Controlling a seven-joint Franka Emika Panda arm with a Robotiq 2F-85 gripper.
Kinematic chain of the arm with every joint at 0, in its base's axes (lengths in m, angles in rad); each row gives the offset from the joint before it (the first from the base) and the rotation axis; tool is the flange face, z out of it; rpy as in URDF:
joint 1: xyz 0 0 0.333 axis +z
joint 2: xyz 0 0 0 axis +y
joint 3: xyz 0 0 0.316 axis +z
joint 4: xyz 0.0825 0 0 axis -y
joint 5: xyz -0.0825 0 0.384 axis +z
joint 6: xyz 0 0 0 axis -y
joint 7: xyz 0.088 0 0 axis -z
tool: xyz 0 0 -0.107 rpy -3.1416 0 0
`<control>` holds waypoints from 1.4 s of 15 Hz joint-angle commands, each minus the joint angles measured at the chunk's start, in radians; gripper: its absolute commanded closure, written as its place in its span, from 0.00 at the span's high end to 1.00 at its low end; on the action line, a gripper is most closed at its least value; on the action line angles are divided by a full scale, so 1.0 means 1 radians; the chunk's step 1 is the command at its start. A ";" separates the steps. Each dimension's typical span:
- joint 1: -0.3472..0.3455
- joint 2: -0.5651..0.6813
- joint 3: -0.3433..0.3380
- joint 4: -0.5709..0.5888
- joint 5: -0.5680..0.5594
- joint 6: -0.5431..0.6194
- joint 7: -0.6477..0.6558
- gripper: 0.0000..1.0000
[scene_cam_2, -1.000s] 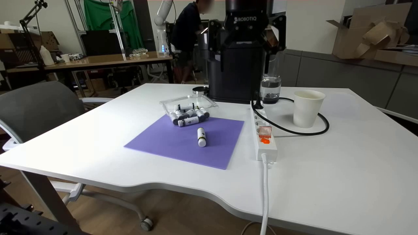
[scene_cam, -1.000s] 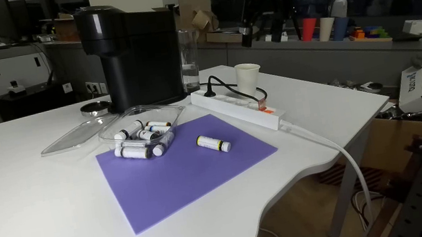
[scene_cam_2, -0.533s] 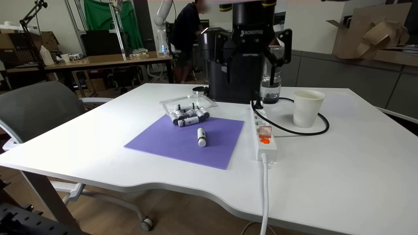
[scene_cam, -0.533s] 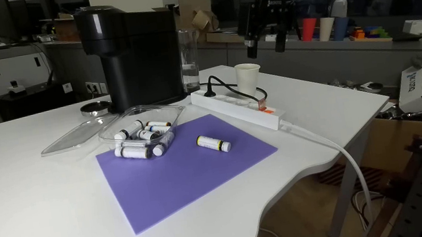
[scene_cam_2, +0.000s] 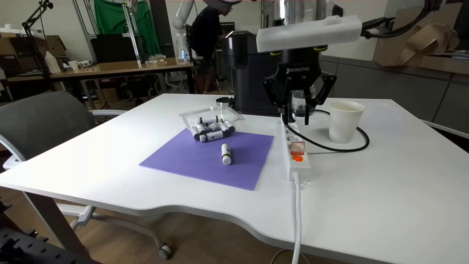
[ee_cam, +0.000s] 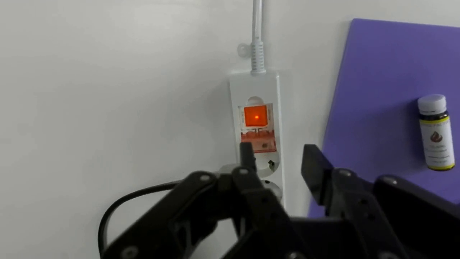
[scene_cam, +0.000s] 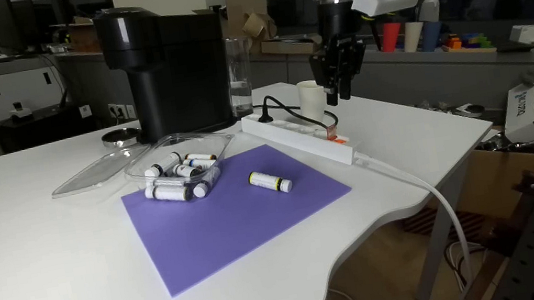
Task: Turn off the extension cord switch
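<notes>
Leftmost in an exterior view, a flat purple sheet (scene_cam_2: pixel 194 161) lies on the white tabletop (scene_cam_2: pixel 91 161), and a clear plastic tray (scene_cam_2: pixel 236 116) with small white-labelled bottles (scene_cam_2: pixel 211 136) overlaps it toward the far edge. A tall black coffee machine (scene_cam_2: pixel 253 84) stands near that edge. Next comes the task's thing, the long narrow white plastic extension cord (scene_cam_2: pixel 288 156), running from beside the machine toward the near edge, over which its thick white cable (scene_cam_2: pixel 298 220) drops. At its near-edge end sits the small orange rocker switch (ee_cam: pixel 256 116), exposed, a clear reddish flap (scene_cam_2: pixel 297 148) raised on its far side; a bright spot on the switch suggests power is on. Above the extension cord, short of the switch, hangs the black gripper (scene_cam_2: pixel 296 123), jaws part-way apart and empty. Nearest the right edge stands a white paper cup (scene_cam_2: pixel 346 121) ringed by a black cable (scene_cam_2: pixel 342 150).

This looks like the approach, no press made yet. Next, the jaws should probably close into one blunt tip, pass the flap toward the near edge, and push down on the switch; which half, I cannot tell.
</notes>
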 commanded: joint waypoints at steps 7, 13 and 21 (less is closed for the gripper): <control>-0.055 0.131 0.060 0.086 -0.169 0.030 -0.098 0.00; -0.073 0.137 0.084 0.064 -0.156 0.027 -0.108 0.01; -0.085 0.153 0.096 0.050 -0.141 0.080 -0.108 0.00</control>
